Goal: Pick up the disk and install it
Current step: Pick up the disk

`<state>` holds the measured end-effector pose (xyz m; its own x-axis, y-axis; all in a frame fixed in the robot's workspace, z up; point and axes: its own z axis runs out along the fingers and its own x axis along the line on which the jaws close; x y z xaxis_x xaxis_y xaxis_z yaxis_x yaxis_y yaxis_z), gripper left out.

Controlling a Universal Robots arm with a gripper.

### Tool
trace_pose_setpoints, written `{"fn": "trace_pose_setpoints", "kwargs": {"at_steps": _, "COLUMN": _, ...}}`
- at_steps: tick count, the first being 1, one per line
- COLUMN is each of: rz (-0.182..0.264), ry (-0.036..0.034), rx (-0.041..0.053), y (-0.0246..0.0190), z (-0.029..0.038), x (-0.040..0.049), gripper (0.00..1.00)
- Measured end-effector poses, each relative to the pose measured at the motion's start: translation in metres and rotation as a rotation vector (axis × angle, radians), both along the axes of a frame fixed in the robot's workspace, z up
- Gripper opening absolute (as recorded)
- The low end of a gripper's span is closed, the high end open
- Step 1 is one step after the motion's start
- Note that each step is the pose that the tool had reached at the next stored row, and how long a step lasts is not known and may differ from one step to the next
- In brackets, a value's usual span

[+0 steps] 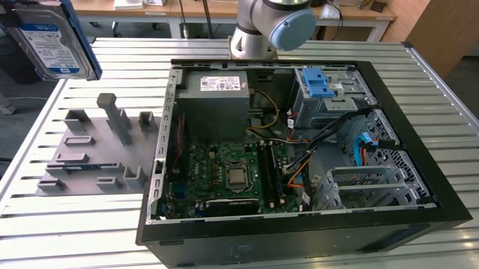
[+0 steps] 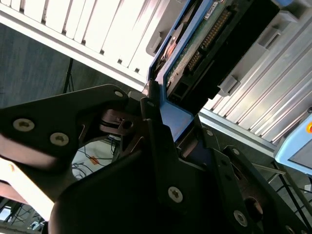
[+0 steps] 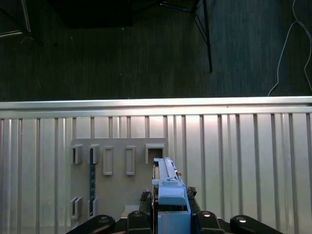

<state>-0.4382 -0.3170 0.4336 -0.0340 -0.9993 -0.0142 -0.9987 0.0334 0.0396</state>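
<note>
The disk (image 1: 51, 42), a silver hard drive with a white-and-blue label and blue rails, hangs upright in the air at the exterior view's far upper left, above the table's edge. In the first wrist view the disk (image 3: 167, 187) is seen edge-on, rising from my gripper (image 3: 169, 218), beside the grey fixture. In the second wrist view the black fingers (image 2: 157, 146) clamp the blue rail, and the disk's circuit board (image 2: 207, 41) extends beyond them. My gripper is shut on the disk.
An open black computer case (image 1: 299, 230) lies on the slatted metal table (image 1: 82, 235), with a motherboard, a grey power supply (image 1: 217, 92) and a drive cage with a blue latch (image 1: 320, 84). A grey slotted fixture (image 1: 97, 145) sits at the exterior view's left. The arm's base (image 1: 262, 28) stands behind the case.
</note>
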Motion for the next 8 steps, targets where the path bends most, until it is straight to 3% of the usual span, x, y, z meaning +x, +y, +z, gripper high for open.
{"fn": "trace_pose_setpoints", "kwargs": {"at_steps": 8, "rz": 0.000, "ry": -0.0001, "rx": 0.0000, "y": 0.0005, "z": 0.0047, "x": 0.0000, "gripper": 0.36}}
